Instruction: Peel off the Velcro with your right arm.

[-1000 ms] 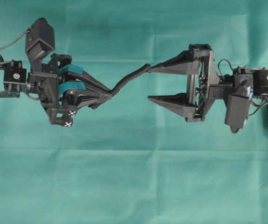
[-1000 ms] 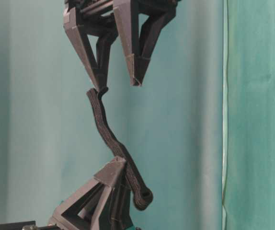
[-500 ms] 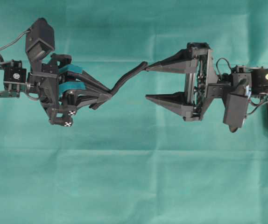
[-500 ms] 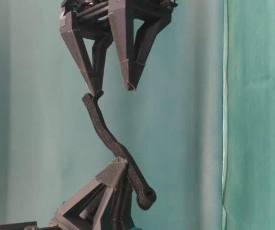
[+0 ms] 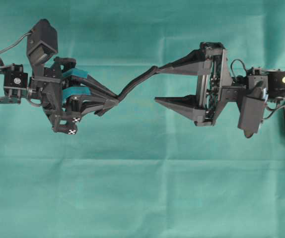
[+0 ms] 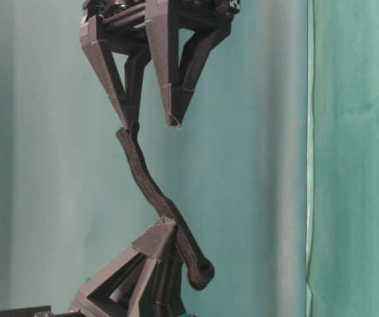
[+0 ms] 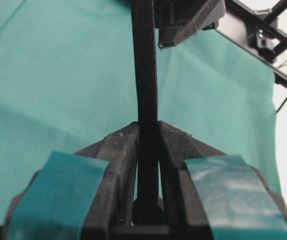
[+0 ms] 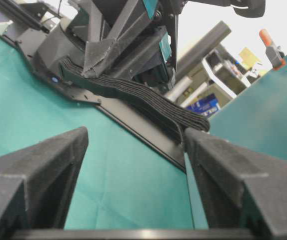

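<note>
The Velcro (image 5: 135, 82) is a narrow black strap held up off the green cloth between the two arms. My left gripper (image 5: 116, 101), the one with teal pads, is shut on it near its knob end (image 6: 203, 273), and the strap (image 7: 144, 65) runs out between the closed fingertips. The strap's free end (image 8: 191, 121) rests against the tip of one finger of my right gripper (image 5: 157, 85). That gripper is open, its plain dark fingers (image 8: 218, 160) wide apart with only cloth between them. In the table-level view the right gripper (image 6: 152, 124) hangs above the strap (image 6: 146, 188).
Green cloth (image 5: 142, 188) covers the table under both arms. The left arm's wrist camera block (image 5: 42, 40) and the right arm's wrist block (image 5: 251, 111) stick out beside the grippers. Black arm bases sit at the left and right edges.
My right gripper has shifted slightly toward the far side and toward the left arm, jaws still apart. The strap's free end has followed its fingertip and lies straighter. The left gripper has not moved.
</note>
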Action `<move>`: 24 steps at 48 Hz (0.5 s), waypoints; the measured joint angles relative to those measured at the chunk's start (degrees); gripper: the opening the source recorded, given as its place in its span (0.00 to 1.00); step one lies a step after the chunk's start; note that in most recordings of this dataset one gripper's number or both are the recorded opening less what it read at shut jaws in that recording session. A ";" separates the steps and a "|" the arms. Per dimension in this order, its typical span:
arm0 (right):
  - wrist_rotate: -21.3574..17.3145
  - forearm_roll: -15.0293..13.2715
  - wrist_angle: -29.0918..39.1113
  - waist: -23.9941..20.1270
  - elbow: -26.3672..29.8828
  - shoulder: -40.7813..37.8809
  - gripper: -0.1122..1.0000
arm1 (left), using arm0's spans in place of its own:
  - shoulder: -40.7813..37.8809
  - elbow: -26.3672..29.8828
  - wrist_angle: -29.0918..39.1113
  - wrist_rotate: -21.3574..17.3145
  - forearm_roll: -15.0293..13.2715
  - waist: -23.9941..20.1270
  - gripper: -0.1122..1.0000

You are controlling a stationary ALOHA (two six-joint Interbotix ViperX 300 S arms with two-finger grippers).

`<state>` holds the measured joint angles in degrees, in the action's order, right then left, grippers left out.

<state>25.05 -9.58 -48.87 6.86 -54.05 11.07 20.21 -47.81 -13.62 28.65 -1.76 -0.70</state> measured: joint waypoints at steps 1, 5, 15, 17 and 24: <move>-0.09 0.00 0.00 0.00 0.00 0.00 0.43 | 0.09 0.09 0.09 0.00 0.00 0.00 0.19; -0.09 0.00 -0.09 0.09 0.00 -0.09 0.43 | 0.09 0.00 0.00 0.00 -0.09 0.00 0.19; 0.00 0.00 -0.09 0.18 0.53 -0.97 0.43 | 0.09 0.00 -0.09 0.00 0.00 0.00 0.19; 0.00 0.00 -0.09 0.26 0.70 -1.05 0.42 | 0.09 0.00 -0.18 0.00 0.00 0.00 0.19; -0.09 0.00 -0.09 0.62 1.05 -1.32 0.39 | 0.09 0.09 -0.18 0.00 0.00 0.00 0.19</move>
<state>24.96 -9.58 -48.96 7.47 -53.00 9.76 20.30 -47.72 -13.80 28.65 -1.76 -0.70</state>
